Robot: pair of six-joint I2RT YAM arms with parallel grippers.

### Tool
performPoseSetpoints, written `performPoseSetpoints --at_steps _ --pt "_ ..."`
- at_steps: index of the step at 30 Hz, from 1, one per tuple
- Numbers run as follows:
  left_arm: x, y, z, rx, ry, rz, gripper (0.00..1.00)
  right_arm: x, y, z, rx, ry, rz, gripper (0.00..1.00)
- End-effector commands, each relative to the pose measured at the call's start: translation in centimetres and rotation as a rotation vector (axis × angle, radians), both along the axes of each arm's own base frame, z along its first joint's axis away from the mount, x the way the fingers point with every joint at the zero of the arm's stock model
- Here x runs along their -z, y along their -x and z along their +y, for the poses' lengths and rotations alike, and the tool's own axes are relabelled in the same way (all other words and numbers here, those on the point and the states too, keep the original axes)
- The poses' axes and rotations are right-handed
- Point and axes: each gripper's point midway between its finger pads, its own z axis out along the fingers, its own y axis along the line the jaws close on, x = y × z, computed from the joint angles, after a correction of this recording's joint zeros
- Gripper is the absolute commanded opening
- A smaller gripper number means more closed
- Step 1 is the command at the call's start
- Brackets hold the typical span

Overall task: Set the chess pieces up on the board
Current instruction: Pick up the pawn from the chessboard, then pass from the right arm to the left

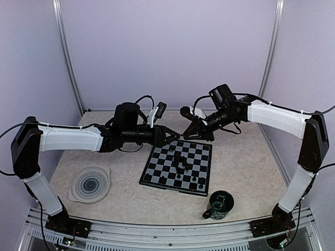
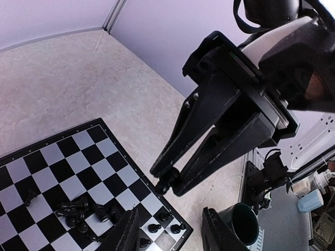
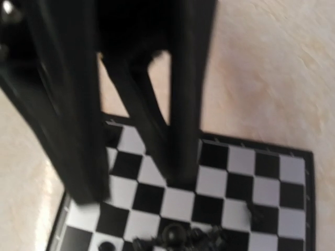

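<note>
The board (image 1: 157,159) lies mid-table with black chess pieces (image 1: 182,163) heaped near its middle and a few standing along its near edge (image 1: 189,181). Above the board's far edge, my right gripper (image 1: 185,135) is shut on one small black chess piece (image 2: 165,185), seen clearly in the left wrist view between its fingertips (image 2: 168,179). My left gripper (image 1: 176,135) faces it closely, open and empty (image 2: 172,235). Lying pieces (image 2: 78,208) and standing ones (image 2: 155,228) show below. The right wrist view is blurred; its gripper (image 3: 174,178) hangs over the board (image 3: 209,183).
A dark green mug (image 1: 220,205) stands off the board's near right corner. A round grey spiral plate (image 1: 90,184) lies at the near left. The enclosure's walls and frame posts (image 1: 68,57) close the back and sides.
</note>
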Motion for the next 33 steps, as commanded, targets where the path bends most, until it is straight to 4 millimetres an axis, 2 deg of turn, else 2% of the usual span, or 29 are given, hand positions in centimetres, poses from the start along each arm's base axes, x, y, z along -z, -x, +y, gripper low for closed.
performPoseSetpoints --at_steps 1,9,14,19,25,28,33 --pt "-1.4 0.8 -0.3 0.049 0.060 0.006 0.40 -0.5 0.9 1.6 -0.041 -0.026 0.026 0.09" --pt "-0.9 1.4 -0.9 0.096 0.070 0.048 0.30 -1.2 1.3 2.2 -0.053 -0.034 0.025 0.09" --pt "-0.7 1.5 -1.0 0.101 0.069 0.057 0.27 -1.3 1.4 2.4 -0.061 -0.039 0.029 0.09" --pt "-0.2 0.7 -0.7 0.063 0.062 0.079 0.32 -1.6 1.8 2.6 -0.075 -0.049 0.034 0.09" --pt "0.1 -0.1 -0.1 0.031 0.059 0.107 0.32 -1.4 1.9 2.5 -0.076 -0.045 0.037 0.09" --pt "0.4 -0.6 0.0 0.014 0.049 0.123 0.36 -1.3 1.9 2.5 -0.077 -0.045 0.043 0.09" --pt "0.5 -0.4 -0.2 0.032 0.051 0.134 0.36 -1.4 1.9 2.7 -0.080 -0.051 0.049 0.09"
